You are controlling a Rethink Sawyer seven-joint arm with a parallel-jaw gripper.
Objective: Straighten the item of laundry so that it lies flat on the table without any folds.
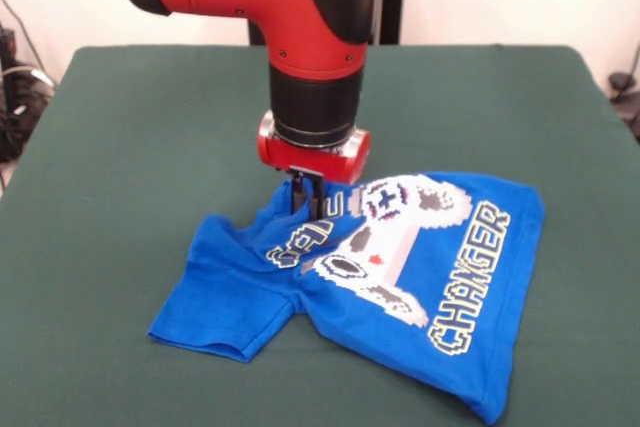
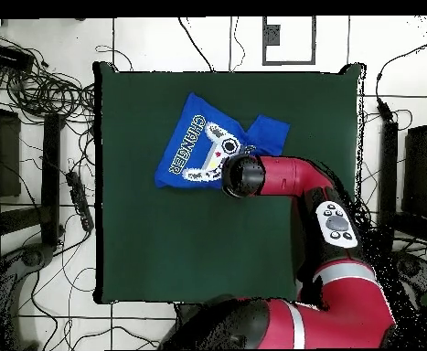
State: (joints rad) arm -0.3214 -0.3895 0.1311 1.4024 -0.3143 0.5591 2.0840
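Observation:
The bright blue T-shirt [image 1: 400,267] lies crumpled on the green table [image 1: 150,117], with its controller print and "CHANGER" lettering facing up. One sleeve [image 1: 225,302] spreads toward the front left, and the cloth is bunched into a raised fold near the collar. My gripper [image 1: 305,202] points straight down at that fold, with its fingers close together and pinching the bunched cloth. In the overhead view the shirt [image 2: 198,146] lies in the table's upper middle, and the arm's wrist [image 2: 242,175] covers the gripper and the shirt's lower right edge.
The green table [image 2: 189,247] extends around the shirt on all sides. Cables and equipment [image 2: 34,91] lie on the floor beyond the table's left edge in the overhead view.

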